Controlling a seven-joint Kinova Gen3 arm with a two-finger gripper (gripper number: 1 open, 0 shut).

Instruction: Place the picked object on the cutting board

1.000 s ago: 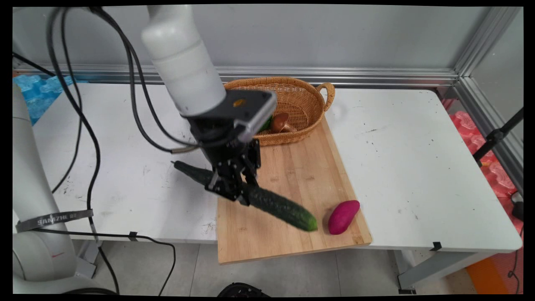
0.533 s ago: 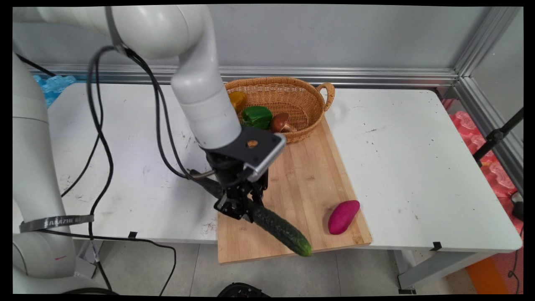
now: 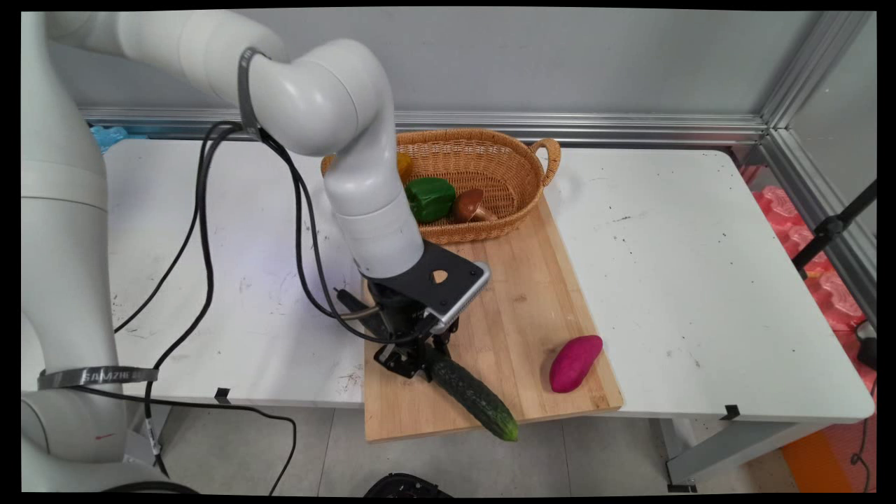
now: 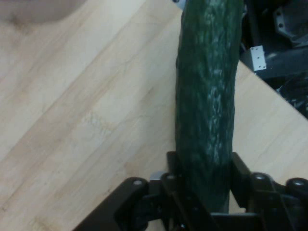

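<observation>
My black gripper (image 3: 418,360) is shut on a long dark green cucumber (image 3: 472,397), held low over the near left part of the wooden cutting board (image 3: 514,294). The cucumber's free end juts past the board's front edge. In the hand view the cucumber (image 4: 207,96) runs up from between the fingers (image 4: 240,175) across the board (image 4: 86,120). A purple sweet potato (image 3: 575,362) lies on the board near its right front corner, well clear of the gripper.
A wicker basket (image 3: 504,164) stands at the board's far end, holding a green pepper (image 3: 430,198), a brown mushroom (image 3: 467,205) and a yellow item (image 3: 404,166). Black cables (image 3: 203,231) hang from the arm over the table's left part. The white table (image 3: 700,280) stretches to the right.
The gripper has carried the cucumber down and toward the near edge of the board. The cucumber has turned, so its free end now hangs over the front edge.
</observation>
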